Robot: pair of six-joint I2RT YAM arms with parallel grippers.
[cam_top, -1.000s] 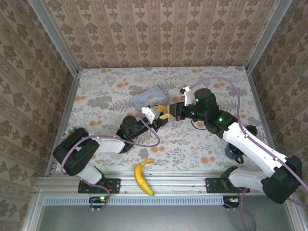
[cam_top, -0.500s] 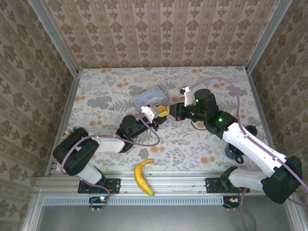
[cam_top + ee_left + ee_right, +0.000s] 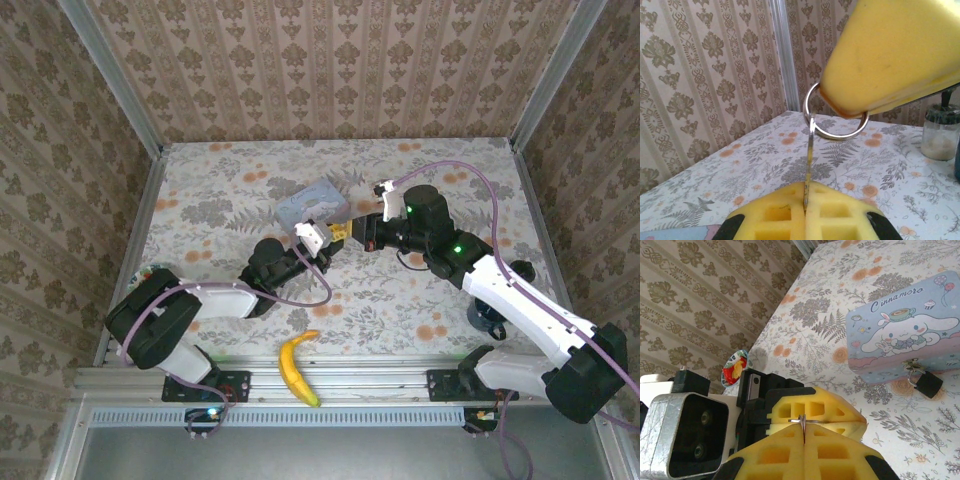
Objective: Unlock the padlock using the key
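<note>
Overhead, the left claw (image 3: 318,238) and right claw (image 3: 343,232) meet tip to tip mid-counter (image 3: 420,300), beside the blue tin (image 3: 310,203). Left wrist: its claw is clamped on the key (image 3: 809,160) blade. Right wrist: that claw pinches the key's ring, and the padlock (image 3: 925,382) hangs on the tin, well apart.

Beige damask wallpaper walls (image 3: 330,60) and aluminium corner posts (image 3: 112,80) enclose a table (image 3: 220,190) covered in pale floral print.
</note>
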